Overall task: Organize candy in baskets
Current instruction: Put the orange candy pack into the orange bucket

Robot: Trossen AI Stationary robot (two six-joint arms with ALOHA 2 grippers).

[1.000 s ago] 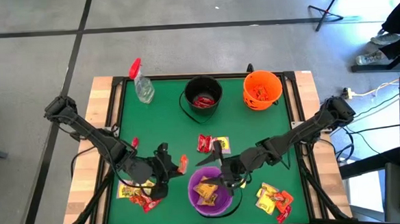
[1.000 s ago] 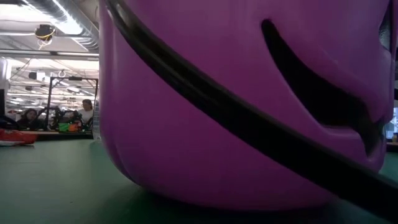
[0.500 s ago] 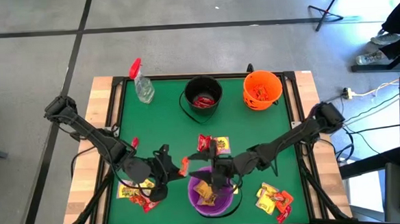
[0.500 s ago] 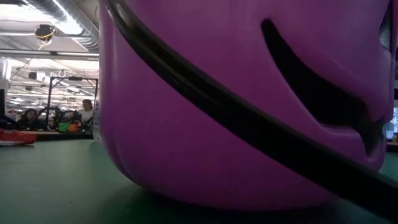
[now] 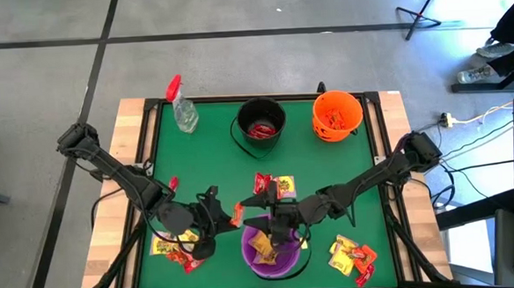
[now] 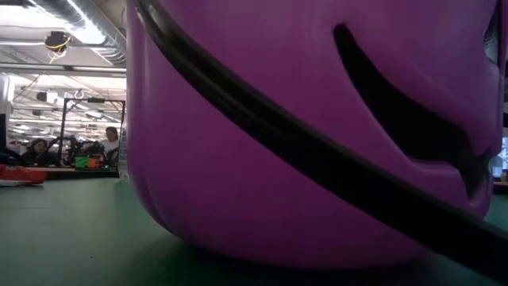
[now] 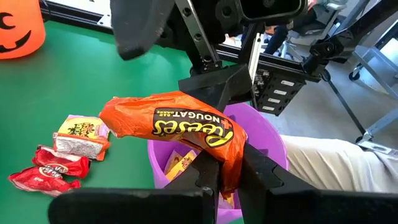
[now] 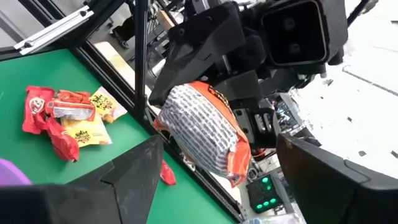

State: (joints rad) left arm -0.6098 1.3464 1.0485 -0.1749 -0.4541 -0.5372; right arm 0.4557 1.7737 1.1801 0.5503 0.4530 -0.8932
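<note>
Low view blocked; several packets only partly seen

The purple bucket (image 6: pixel 317 135) fills nearly the whole low view, its top and right side cut off by the frame, so both arms are hidden there. In the left wrist view the orange packet (image 7: pixel 180 127) covers the left gripper (image 7: pixel 227 180) fingertips (lower end lost between them). Candy inside the black bucket (image 5: pixel 261 123) and orange bucket (image 5: pixel 336 113) is too small to read.
</note>
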